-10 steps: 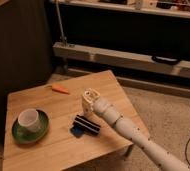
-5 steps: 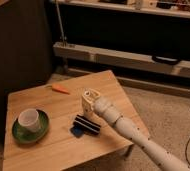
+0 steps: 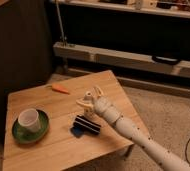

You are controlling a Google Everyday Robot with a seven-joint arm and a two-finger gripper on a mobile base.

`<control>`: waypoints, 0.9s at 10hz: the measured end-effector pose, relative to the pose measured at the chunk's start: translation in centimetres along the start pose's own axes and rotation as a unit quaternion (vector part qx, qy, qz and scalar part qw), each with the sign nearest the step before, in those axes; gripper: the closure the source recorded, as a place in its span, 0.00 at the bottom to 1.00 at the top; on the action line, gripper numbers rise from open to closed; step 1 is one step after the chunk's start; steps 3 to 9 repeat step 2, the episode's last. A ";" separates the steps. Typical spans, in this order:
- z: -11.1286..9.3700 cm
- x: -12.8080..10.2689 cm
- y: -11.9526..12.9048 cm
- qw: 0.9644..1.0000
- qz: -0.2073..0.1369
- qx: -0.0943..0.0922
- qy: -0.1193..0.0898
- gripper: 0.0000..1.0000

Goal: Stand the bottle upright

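The bottle (image 3: pixel 86 106) is a small pale whitish-beige shape near the middle of the low wooden table (image 3: pixel 48 145). It stands roughly upright, just behind a flat black striped block (image 3: pixel 87 125). My gripper (image 3: pixel 91 96) is right at the bottle, reaching in from the lower right on a white arm. The gripper and the bottle overlap, so I cannot tell whether they touch.
A white cup (image 3: pixel 28 119) sits on a green saucer (image 3: pixel 31 131) at the table's left front. An orange carrot-like object (image 3: pixel 61 89) lies at the back of the table. A dark cabinet stands to the left and low shelving runs behind.
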 end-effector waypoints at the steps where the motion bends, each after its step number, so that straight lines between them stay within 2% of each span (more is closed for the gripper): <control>1: -0.1 -0.3 0.1 1.000 -0.005 -0.004 0.010 0.20; 2: -0.2 -0.3 0.2 1.000 -0.007 -0.005 0.016 0.20; 9: -0.2 -0.3 0.2 1.000 -0.007 -0.005 0.016 0.20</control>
